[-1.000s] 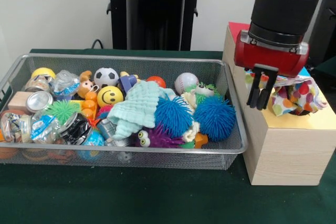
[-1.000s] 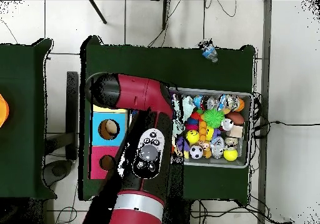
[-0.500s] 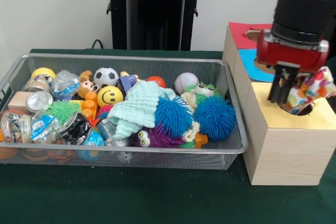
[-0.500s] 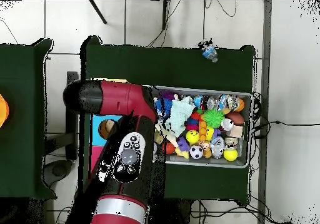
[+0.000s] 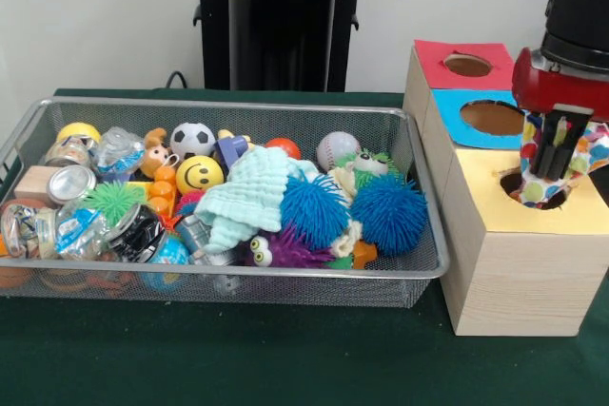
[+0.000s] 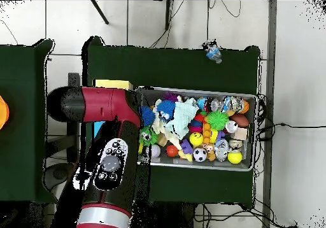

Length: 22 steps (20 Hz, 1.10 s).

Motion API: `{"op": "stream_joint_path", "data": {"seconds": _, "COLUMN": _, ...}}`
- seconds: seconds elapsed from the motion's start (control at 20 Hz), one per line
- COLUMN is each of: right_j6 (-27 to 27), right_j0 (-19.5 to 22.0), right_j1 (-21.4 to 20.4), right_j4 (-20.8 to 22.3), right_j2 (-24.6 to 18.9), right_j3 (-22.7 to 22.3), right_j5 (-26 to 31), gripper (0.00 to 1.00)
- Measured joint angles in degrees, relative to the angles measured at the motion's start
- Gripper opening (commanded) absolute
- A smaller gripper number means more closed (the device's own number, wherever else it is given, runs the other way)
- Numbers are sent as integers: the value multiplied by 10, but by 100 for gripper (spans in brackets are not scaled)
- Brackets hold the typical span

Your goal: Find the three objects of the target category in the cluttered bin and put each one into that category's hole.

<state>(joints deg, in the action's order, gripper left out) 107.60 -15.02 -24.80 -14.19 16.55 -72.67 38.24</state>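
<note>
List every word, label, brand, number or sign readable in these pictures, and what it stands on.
No legible text anywhere.
Cans in the wire bin: print too blurred to read.
Yellow ball: a smiley face only, no letters.
Wooden box with coloured holes: no labels visible.

We see the red and black arm (image 6: 105,149) sweeping up from the bottom left of the frame, its thick elbow lying over most of the sorting box, of which only a yellow strip (image 6: 113,84) shows above it. Just right of the arm, the wire bin (image 6: 255,131) sits on the dark green tabletop (image 6: 172,63), crammed with toys: a pale green cloth (image 6: 184,114), a soccer ball (image 6: 200,154), a yellow smiley ball (image 6: 196,138).
</note>
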Motion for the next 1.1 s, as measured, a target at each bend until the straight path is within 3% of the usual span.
{"op": "stream_joint_path", "data": {"seconds": 0.4, "right_j6": 0, "right_j0": 12, "right_j1": 1, "right_j4": 1, "right_j2": -1, "right_j3": 0, "right_j5": -1, "gripper": 0}}
{"op": "stream_joint_path", "data": {"seconds": 0.75, "right_j6": 0, "right_j0": 46, "right_j1": 18, "right_j4": 0, "right_j2": -6, "right_j3": 4, "right_j5": -28, "gripper": 0}}
{"op": "stream_joint_path", "data": {"seconds": 1.1, "right_j6": 0, "right_j0": 55, "right_j1": 26, "right_j4": 1, "right_j2": -12, "right_j3": 25, "right_j5": -5, "gripper": 0}}
